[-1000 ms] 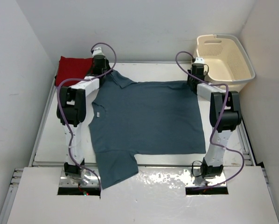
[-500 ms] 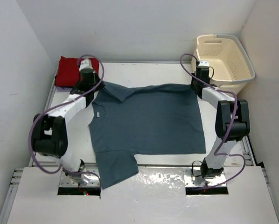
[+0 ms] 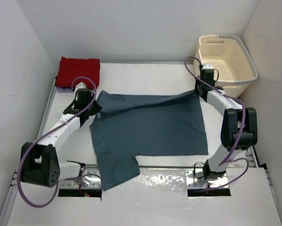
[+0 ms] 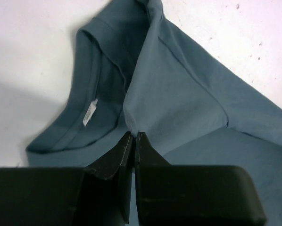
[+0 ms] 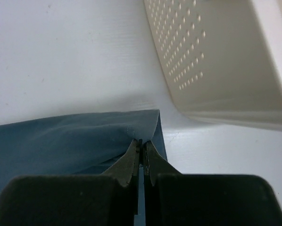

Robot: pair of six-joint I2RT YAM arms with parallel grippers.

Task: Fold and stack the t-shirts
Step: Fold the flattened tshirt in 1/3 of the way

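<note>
The teal blue t-shirt (image 3: 150, 122) lies spread across the table, one sleeve hanging over the near edge. My left gripper (image 3: 95, 107) is shut on its far left part by the collar (image 4: 89, 113), with cloth pinched between the tips (image 4: 133, 134). My right gripper (image 3: 199, 92) is shut on the far right corner of the shirt (image 5: 131, 129), lifted off the table. The shirt's far edge is pulled toward me and folding over itself. A folded red t-shirt (image 3: 78, 70) lies at the far left corner. The lavender t-shirt shows under it, with a bit of black at the left edge.
The cream laundry basket (image 3: 228, 59) stands at the far right corner, close beside my right gripper; its perforated wall (image 5: 216, 56) fills the upper right of the right wrist view. White walls close in on the table on three sides.
Both grippers have moved toward me from the far edge, dragging the shirt's far edge with them. The left arm swung out to the left and uncovered the red shirt.
</note>
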